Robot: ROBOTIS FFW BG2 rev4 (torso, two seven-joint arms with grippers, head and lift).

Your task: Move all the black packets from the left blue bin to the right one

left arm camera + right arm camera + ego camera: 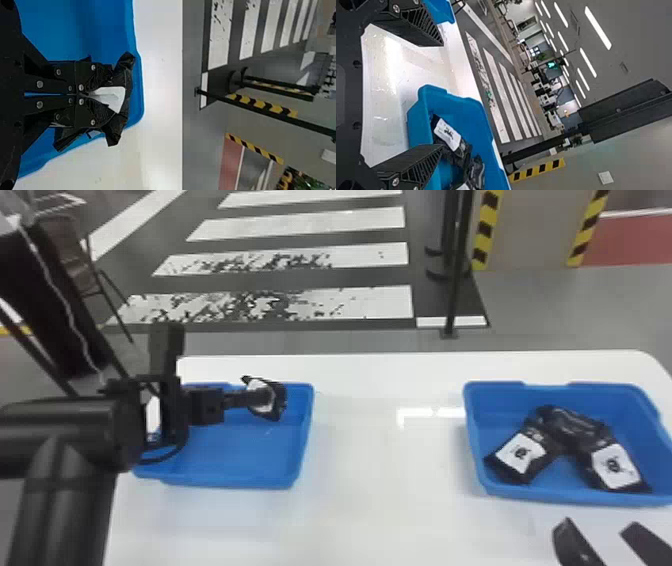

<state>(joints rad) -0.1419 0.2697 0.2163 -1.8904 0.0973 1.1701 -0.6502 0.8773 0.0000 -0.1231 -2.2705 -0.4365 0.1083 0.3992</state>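
Looking from the head, you have two bins: your left gripper (259, 396) holds one packet (280, 402) over the left bin (240, 460); just beyond your right gripper (599, 525), the right bin (497, 410) has two labelled packets (520, 452), likely three altogether. Only the held one seems left to transfer.

Left wrist: your gripper is closed on it.

Right wrist: spread wide, grasping nothing.

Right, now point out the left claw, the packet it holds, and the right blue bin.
Left claw (96, 94): left wrist view, between its fingertips.
Held packet (116, 99): left wrist view, white label.
Right blue bin (575, 496): head view, near wall.
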